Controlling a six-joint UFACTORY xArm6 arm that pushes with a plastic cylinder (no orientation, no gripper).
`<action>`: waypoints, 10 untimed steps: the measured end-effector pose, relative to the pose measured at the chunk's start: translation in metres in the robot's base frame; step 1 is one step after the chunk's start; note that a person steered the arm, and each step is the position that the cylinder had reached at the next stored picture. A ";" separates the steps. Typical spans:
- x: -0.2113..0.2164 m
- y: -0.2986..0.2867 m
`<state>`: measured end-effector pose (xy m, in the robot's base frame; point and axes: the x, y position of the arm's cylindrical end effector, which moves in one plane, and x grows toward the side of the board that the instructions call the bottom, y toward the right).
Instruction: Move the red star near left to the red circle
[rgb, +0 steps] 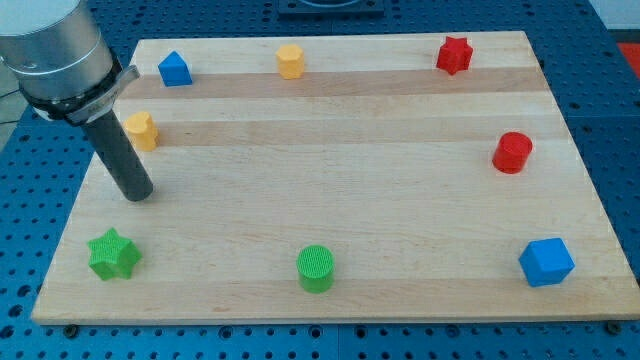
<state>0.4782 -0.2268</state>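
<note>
Bright, even overhead light, sharp focus throughout, with only soft short shadows beneath the blocks.

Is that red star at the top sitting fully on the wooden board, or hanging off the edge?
Fully on. The red star sits inside the wooden board's top edge, with wood visible all around it.

The tip (139, 194) rests at the table's (330, 150) left, far from the red star (453, 54) and red circle (512, 152)
</note>
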 end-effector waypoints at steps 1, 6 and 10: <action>0.000 0.000; -0.006 0.026; -0.005 0.136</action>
<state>0.4729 -0.0911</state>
